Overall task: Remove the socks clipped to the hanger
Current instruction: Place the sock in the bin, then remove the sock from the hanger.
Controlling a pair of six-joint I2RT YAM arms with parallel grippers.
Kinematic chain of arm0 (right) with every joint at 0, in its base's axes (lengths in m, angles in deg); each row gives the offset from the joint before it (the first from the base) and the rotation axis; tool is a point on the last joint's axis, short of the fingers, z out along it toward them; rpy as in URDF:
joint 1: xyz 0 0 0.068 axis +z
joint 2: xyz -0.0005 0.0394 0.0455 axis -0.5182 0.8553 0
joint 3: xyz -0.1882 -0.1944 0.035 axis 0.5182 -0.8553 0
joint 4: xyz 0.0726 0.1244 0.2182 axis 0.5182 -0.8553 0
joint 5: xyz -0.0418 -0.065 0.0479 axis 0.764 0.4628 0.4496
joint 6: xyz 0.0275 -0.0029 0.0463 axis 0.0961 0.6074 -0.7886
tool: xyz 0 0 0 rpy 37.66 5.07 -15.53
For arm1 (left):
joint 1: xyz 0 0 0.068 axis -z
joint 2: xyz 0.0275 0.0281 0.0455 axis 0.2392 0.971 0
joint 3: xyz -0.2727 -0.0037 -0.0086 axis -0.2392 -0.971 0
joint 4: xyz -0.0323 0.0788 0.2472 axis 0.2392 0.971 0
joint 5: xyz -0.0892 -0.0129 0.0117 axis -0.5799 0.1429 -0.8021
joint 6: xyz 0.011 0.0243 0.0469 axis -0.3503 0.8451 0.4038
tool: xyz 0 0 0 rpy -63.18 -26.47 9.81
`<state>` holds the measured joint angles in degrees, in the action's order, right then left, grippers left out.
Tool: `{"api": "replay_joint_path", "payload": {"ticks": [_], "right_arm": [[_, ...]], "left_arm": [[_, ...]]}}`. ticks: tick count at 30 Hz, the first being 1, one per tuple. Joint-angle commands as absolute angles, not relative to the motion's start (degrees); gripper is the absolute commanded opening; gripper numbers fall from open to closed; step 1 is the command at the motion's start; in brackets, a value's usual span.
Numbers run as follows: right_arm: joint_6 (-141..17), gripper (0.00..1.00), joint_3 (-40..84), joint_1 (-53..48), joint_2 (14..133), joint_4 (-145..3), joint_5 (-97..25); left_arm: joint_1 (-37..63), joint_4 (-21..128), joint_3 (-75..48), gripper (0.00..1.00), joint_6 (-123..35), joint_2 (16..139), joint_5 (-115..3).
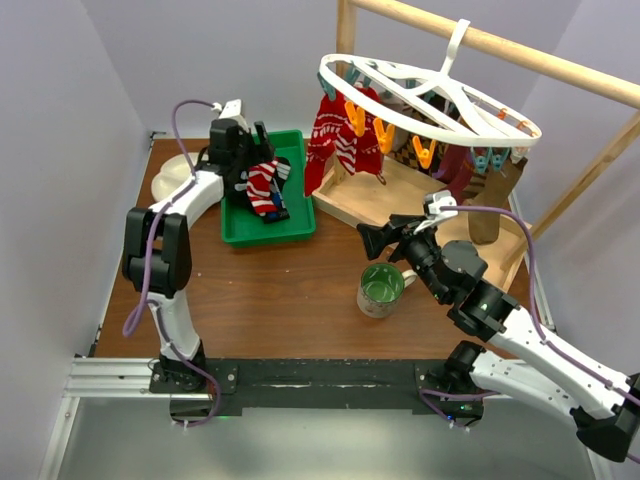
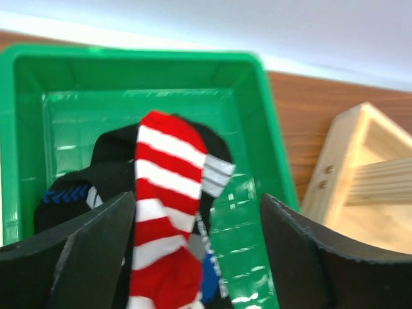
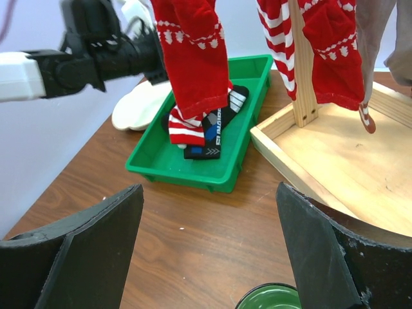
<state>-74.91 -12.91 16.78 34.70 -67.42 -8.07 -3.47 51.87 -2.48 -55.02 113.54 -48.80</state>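
**Left wrist: jaws wide over the tray, striped sock loose below them**

Shows the left gripper (image 2: 198, 206) spread wide above the green tray (image 2: 38, 84), with the red-and-white striped sock (image 2: 164, 212) lying in it below the two black fingers (image 2: 90, 257). Leaves a clear gap on the sock's right side. Shows no squeeze on the sock. Finds its lower part draped over a black sock (image 2: 116, 161) with blue marks lying in the tray.

From the top external view, puts the tray on the brown table (image 1: 290, 300), just left of the wooden base (image 1: 400, 195), with the left arm bent over it. Places the white hanger (image 1: 430, 95) hooked on the wooden pole (image 1: 520, 50), tilted, above that base. Counts two red patterned socks (image 1: 335, 140) clipped at its near-left rim under orange clips (image 1: 355, 115). Adds a maroon sock (image 1: 458, 172) further right, near the teal clips (image 1: 490, 158).

From the right wrist, shows the right gripper (image 3: 209, 193) spread just as wide and gripping nothing. Hovers well above the table, facing the tray and the hanging red socks. Catches the rim of a green mug (image 3: 270, 297) at the bottom edge, below the fingers.
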Motion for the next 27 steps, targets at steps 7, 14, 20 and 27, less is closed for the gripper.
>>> {"api": "replay_joint_path", "payload": {"ticks": [7, 14, 20, 27], "right_arm": [[-74.8, 0.89, -11.2, 16.8, 35.9, -66.2, -8.0], [-74.8, 0.89, -11.4, 16.8, 37.2, -65.7, -8.5], [-75.4, 0.89, -12.2, 16.7, 37.3, -65.2, -8.3], [-76.4, 0.88, -12.9, 16.8, 37.9, -64.0, -9.1]], "left_arm": [[-2.9, 44.6, -6.5, 0.81, -56.4, 96.0, -53.9], [1.4, 34.2, -19.0, 0.73, -58.0, 83.5, -60.6], [7.4, 27.7, -26.0, 0.74, -57.1, 76.4, -61.8], [10.9, 26.4, -26.0, 0.74, -56.5, 76.0, -62.5]]}}
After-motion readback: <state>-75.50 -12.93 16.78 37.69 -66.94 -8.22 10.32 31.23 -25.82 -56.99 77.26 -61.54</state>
